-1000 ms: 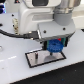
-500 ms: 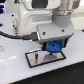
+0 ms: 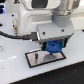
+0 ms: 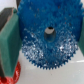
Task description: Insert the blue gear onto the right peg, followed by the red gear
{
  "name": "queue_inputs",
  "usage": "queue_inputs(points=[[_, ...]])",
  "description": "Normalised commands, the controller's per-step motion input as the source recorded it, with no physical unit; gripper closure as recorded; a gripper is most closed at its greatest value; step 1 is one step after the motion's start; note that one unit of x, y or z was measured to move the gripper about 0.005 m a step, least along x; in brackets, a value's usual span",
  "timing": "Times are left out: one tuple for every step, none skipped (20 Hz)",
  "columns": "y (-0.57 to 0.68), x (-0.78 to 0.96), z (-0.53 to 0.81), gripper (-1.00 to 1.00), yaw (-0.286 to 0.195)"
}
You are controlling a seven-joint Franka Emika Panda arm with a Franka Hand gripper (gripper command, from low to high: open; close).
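Note:
The blue gear (image 3: 53,47) is held in my gripper (image 3: 54,48) just above the grey plate with a black rim (image 3: 36,59), over the plate's end at the exterior view's right. In the wrist view the blue gear (image 4: 49,40) fills most of the picture, with its dark centre hole showing, clamped between my green finger pads (image 4: 9,42). A part of the red gear (image 4: 11,76) shows at the picture's edge beside one pad. One peg shows on the plate's left end in the exterior view; the other is under the gear.
The plate lies on a white table (image 3: 15,70). The robot's white arm and wrist housing (image 3: 35,20) fill the upper exterior view. A black cable (image 3: 15,36) runs in from the exterior view's left.
The gripper with the blue gear has come down slightly toward the plate; otherwise little has moved.

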Motion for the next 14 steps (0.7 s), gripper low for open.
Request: queue_inputs(points=[[-0.02,0.09,0.01,1.0,0.0],[-0.11,0.17,0.18,1.0,0.0],[-0.07,0.17,0.1,1.0,0.0],[-0.08,0.23,0.04,1.0,0.0],[-0.07,0.21,0.04,1.0,0.0],[-0.11,0.14,0.01,1.0,0.0],[-0.11,0.17,0.04,1.0,0.0],[-0.08,0.23,0.02,1.0,0.0],[-0.06,0.26,-0.02,1.0,0.0],[-0.06,0.26,0.02,1.0,0.0],[-0.05,0.26,-0.08,1.0,0.0],[-0.08,0.28,-0.04,1.0,0.0],[-0.04,0.32,-0.08,1.0,0.0],[-0.05,0.29,-0.09,1.0,0.0]])
